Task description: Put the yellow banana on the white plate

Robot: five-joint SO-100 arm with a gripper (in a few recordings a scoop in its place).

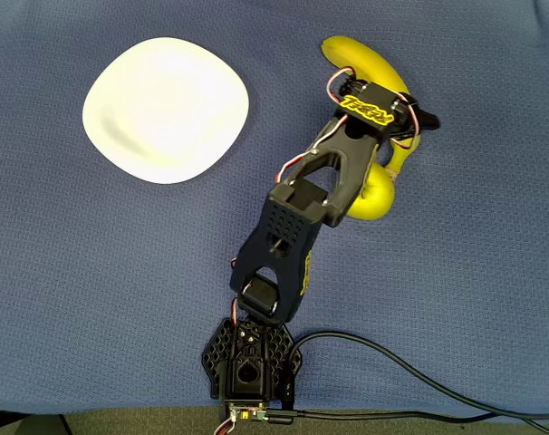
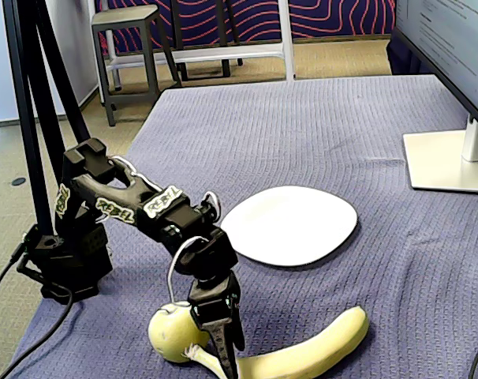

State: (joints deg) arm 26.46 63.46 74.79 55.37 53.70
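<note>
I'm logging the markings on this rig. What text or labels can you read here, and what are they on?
Yellow lettering on the arm, overhead view: too blurred to read.
Pale label strips on the arm's links, fixed view: lettering too small to read.
Banana, plate, apple: no text.

A table covered in a blue woven cloth (image 1: pixel 57 272) carries everything. On it lie a white plate (image 1: pixel 166 109) toward the far edge from the arm's base (image 1: pixel 250 362), a yellow banana (image 2: pixel 302 355) with a yellow-green apple (image 2: pixel 172 333) touching its stem end, and the black base itself at the near edge. A monitor stand (image 2: pixel 448 162) rests by another edge, and a black cable (image 1: pixel 419 381) trails across the cloth from the base.
</note>
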